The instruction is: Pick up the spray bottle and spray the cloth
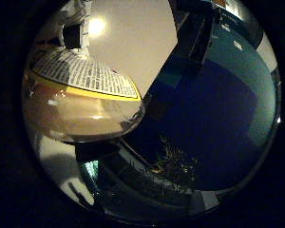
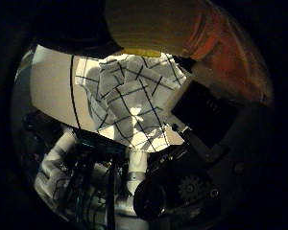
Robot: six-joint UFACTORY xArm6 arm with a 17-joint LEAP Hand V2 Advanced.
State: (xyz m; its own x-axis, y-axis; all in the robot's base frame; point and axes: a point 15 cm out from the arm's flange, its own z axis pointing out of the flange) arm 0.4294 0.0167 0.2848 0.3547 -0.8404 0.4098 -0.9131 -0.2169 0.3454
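Note:
The spray bottle (image 1: 81,104) fills much of the right little finger side palm view, close against the palm; it has an amber see-through body and a printed label with a yellow edge. In the right thumb side palm view its yellow-orange body (image 2: 173,29) hangs above a white cloth (image 2: 134,96) with dark grid lines, spread on the table. The white and black parts of my hand (image 2: 134,187) show beside the cloth. The bottle is off the table, held against my palm.
The light table top (image 1: 133,38) ends in an edge beside the bottle, with blue floor (image 1: 218,114) beyond it. In the right thumb side palm view bare table (image 2: 53,86) lies beside the cloth.

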